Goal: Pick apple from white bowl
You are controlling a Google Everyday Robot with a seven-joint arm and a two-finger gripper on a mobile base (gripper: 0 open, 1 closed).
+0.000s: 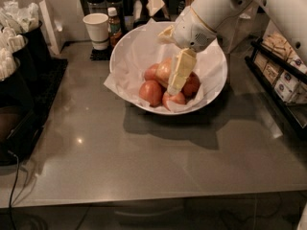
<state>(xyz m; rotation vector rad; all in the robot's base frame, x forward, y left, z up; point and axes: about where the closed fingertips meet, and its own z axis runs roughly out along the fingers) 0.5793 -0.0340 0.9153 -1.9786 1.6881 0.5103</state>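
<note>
The large white bowl (211, 87), lined with crinkled white paper, sits at the back middle of the grey table. Several apples lie in it. The pale yellow-gold apple (162, 72) is at the middle of the pile, partly hidden by my gripper. Smaller red apples (151, 92) lie around it. My gripper (178, 76) reaches down into the bowl from the upper right. It sits right against the pale apple's right side, over the pile.
A small white paper cup (96, 28) and a brown bottle (113, 25) stand behind the bowl on the left. Black holders with napkins (14, 47) line the left edge. A black rack with packets (283, 75) stands at the right.
</note>
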